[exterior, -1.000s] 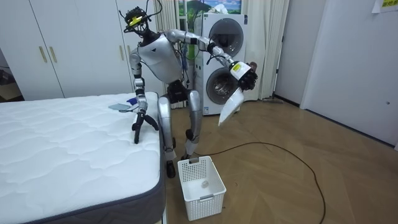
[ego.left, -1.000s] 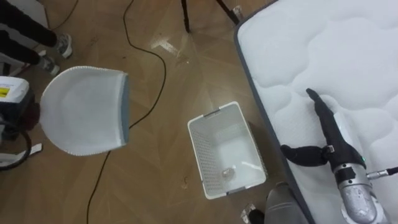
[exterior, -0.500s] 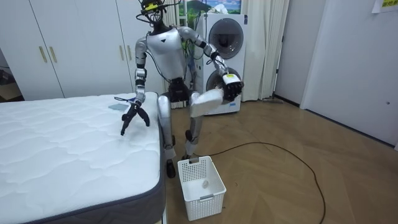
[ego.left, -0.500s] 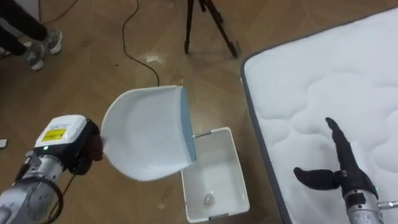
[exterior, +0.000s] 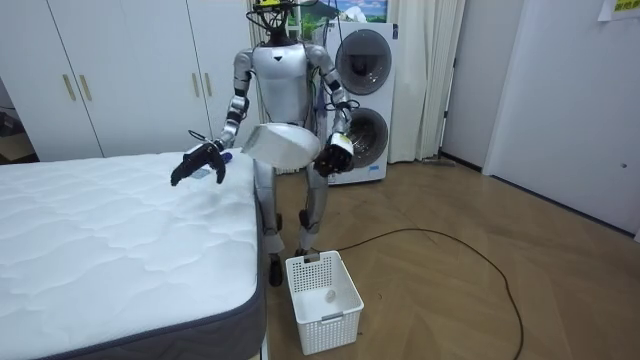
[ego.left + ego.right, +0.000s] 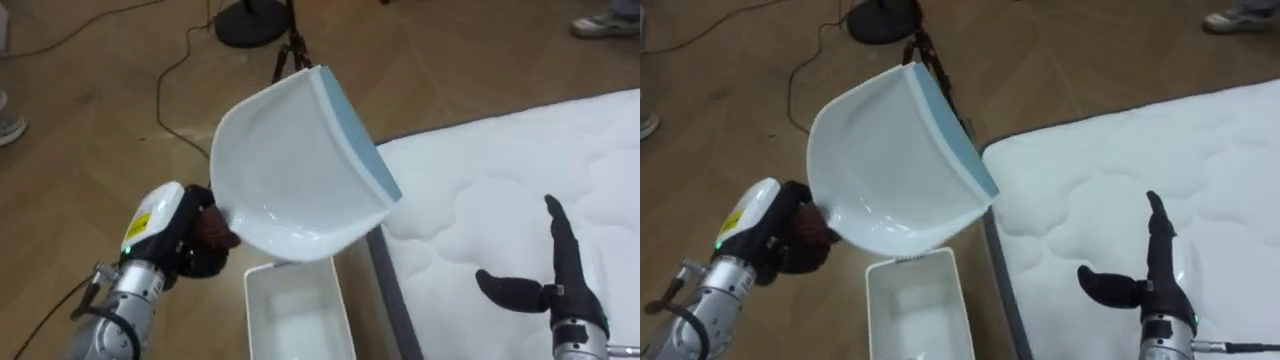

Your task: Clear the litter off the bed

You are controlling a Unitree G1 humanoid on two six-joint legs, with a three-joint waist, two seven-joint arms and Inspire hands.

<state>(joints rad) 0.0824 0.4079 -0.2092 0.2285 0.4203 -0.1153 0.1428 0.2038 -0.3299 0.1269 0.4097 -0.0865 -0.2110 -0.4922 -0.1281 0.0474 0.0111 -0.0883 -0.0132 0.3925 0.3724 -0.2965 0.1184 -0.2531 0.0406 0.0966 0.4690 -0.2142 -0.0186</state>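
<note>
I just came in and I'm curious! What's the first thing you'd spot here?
The big white dustpan with its blue lip, gripped and held up in the left hand by the bed's corner. Then the right hand, fingers straight, open above the white bed, and the white basket on the floor beside the bed.

Home bedroom, bed (image 5: 110, 240), wardrobes (image 5: 100, 75), washing machines (image 5: 362, 90)

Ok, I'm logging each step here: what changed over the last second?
The left hand swung the dustpan in from over the floor to the robot's chest, by the edge of the bed. The right hand lifted off the bed and now hovers open above it. Unchanged: the grip on the dustpan, the basket on the floor.
</note>
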